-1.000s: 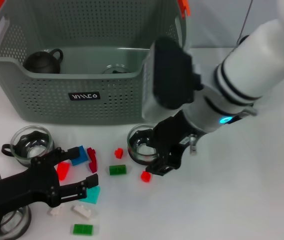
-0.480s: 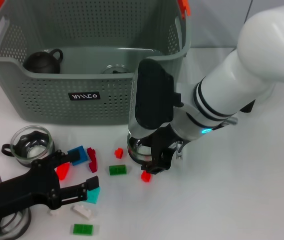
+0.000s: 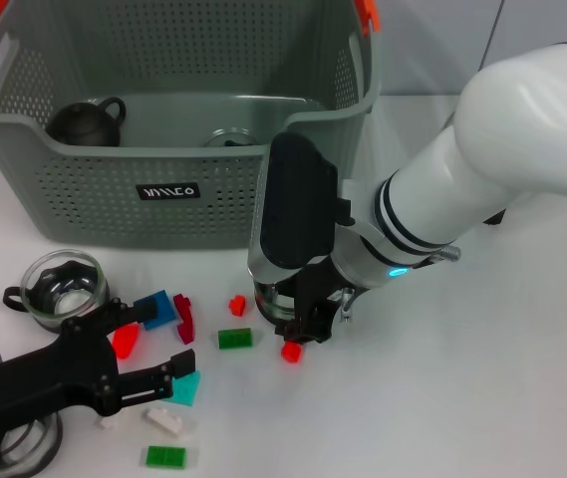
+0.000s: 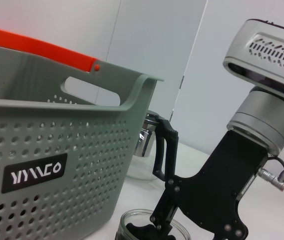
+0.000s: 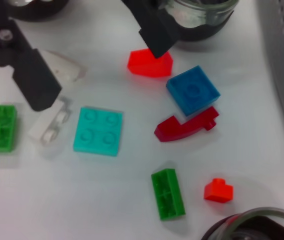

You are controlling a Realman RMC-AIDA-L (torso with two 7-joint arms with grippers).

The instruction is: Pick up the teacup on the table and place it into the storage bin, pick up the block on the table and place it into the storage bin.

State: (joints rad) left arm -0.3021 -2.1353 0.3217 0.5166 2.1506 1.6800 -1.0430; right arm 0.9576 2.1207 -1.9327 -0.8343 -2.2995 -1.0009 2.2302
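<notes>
- Right gripper (image 3: 298,321) has descended onto the teacup (image 3: 275,296); jaws spread, one inside the rim, one outside.
- Close squarely on the wall, then lift toward the storage bin (image 3: 84,189) behind.
- Left gripper (image 3: 148,354): parked, jaws spread.

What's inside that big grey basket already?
Inside the storage bin: a dark teapot in the corner and a glass cup by the front wall. The wall hides the remaining floor.

White tabletop (image 3: 482,398); pale paneled wall (image 4: 146,45) behind; even light.
</notes>
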